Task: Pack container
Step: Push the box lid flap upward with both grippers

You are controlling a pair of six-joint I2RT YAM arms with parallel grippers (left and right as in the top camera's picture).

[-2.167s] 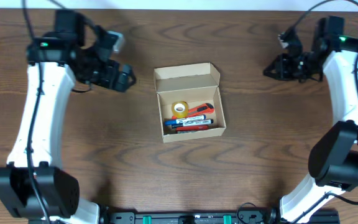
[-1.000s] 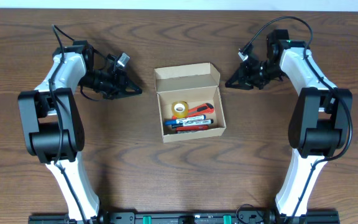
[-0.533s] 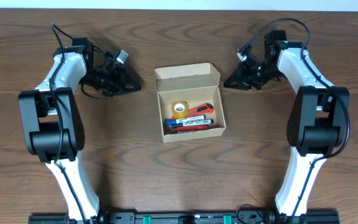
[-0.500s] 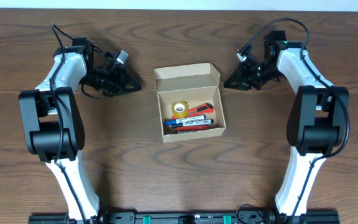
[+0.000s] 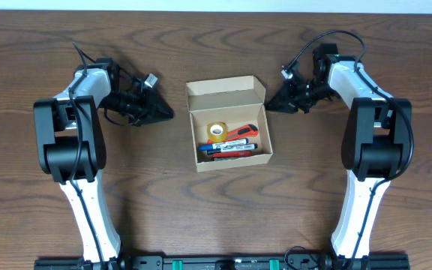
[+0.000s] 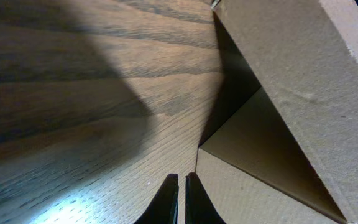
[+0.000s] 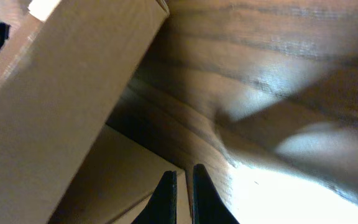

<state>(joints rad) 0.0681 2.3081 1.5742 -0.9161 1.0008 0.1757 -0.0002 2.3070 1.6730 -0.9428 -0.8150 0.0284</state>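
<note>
The box (image 5: 235,160) sits on the surface (image 5: 216,217) at mid-width, nearer the far edge than the near one. Its lid (image 5: 227,92) is open, standing up along the far side. Inside lie a yellow tape roll (image 5: 217,130) by the left wall, a red cutter (image 5: 241,133) to its right, and pens (image 5: 231,148) along the near wall.

The left arm (image 5: 81,86) reaches in from the near edge, on the left. The left jaws are low over the wood, drawn to a thin slit and holding nothing, and they point at the box's left wall from a short way off.

The right arm (image 5: 355,75) comes from the near edge, on the right. The right jaws are also narrowed to a slit and empty, with their tips just beside the box's far right corner, under the lid's edge. Whether they touch the cardboard cannot be told.
</note>
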